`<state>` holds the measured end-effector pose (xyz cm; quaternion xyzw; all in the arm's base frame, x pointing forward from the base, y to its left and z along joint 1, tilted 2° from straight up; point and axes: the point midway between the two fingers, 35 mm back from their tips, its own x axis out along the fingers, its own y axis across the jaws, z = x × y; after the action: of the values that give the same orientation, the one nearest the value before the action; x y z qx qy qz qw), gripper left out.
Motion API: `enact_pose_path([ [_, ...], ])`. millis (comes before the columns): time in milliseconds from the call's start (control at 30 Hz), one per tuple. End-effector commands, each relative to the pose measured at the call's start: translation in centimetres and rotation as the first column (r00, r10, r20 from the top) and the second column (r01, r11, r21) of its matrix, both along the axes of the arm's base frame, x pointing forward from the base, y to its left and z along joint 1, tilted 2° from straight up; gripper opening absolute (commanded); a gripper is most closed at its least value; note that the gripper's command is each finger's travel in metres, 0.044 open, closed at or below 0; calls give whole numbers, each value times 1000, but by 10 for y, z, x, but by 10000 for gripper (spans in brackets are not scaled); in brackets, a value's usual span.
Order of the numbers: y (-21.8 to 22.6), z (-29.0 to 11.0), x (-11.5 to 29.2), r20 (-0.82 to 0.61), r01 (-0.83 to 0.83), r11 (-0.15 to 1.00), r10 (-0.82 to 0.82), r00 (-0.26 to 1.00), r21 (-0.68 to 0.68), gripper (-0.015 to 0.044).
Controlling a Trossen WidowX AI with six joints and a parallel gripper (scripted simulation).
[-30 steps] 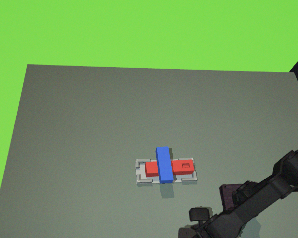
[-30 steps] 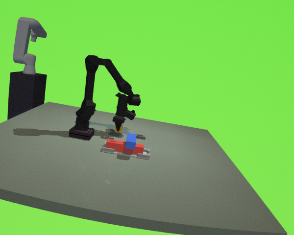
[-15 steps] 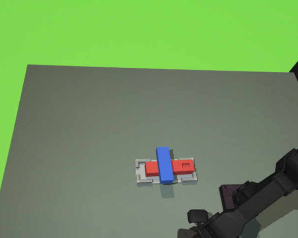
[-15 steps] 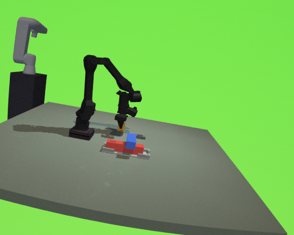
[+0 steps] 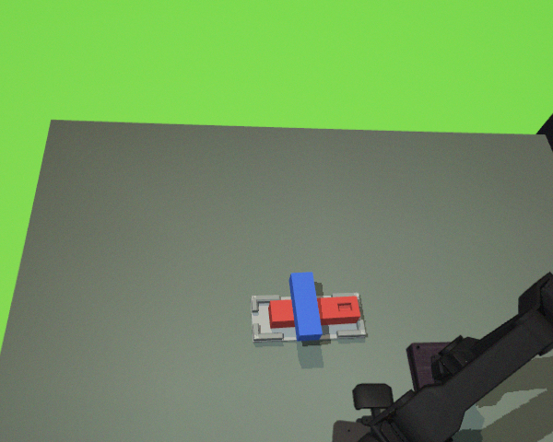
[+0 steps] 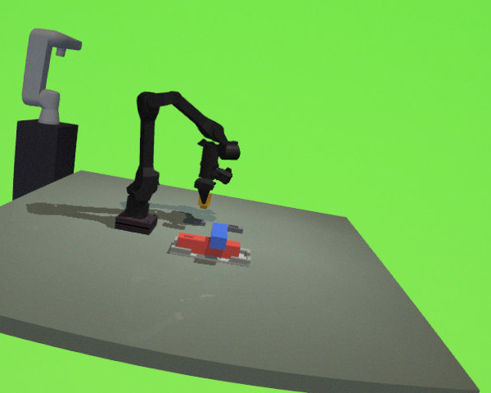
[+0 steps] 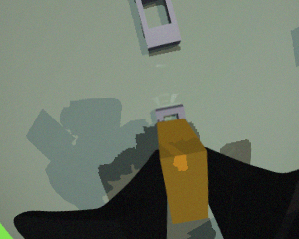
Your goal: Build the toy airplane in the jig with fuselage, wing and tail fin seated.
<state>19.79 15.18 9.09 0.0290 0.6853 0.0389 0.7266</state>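
Observation:
The red fuselage (image 5: 281, 311) (image 6: 191, 241) lies flat in the grey jig cradle (image 5: 263, 332) (image 6: 241, 259) near the middle of the table. The blue wing (image 5: 305, 307) (image 6: 218, 237) sits across the top of it. The socket (image 5: 345, 307) near the fuselage's tail is empty. My gripper (image 6: 204, 198) (image 7: 176, 153) is shut on the orange tail fin (image 6: 204, 204) (image 7: 185, 193). It holds the fin a little above the table, behind the jig and towards the arm's base.
A small grey holder (image 7: 169, 114) lies on the table just under the fin, and a larger grey rectangular frame (image 7: 161, 36) lies farther off. My arm's base (image 6: 136, 222) stands behind the jig. A grey arm (image 6: 38, 71) stands on a black pedestal (image 6: 42, 156) off the table's far left.

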Motion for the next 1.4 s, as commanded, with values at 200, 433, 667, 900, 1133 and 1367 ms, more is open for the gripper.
enact_pose_path([
  [200, -4, 31, -2, -5, -3, 1000, 3, 1000, -12, 0],
  [433, -9, 52, -7, -16, -3, 1000, 3, 1000, -26, 0],
  [667, -15, 72, -13, -28, -4, 999, 3, 1000, -39, 0],
  [900, -25, 71, -9, -33, 2, 999, -3, 999, -40, 0],
  [1133, -43, 65, 1, -38, 9, 999, -10, 999, -41, 0],
  [1367, -62, 61, 12, -36, 2, 999, -3, 999, -44, 0],
])
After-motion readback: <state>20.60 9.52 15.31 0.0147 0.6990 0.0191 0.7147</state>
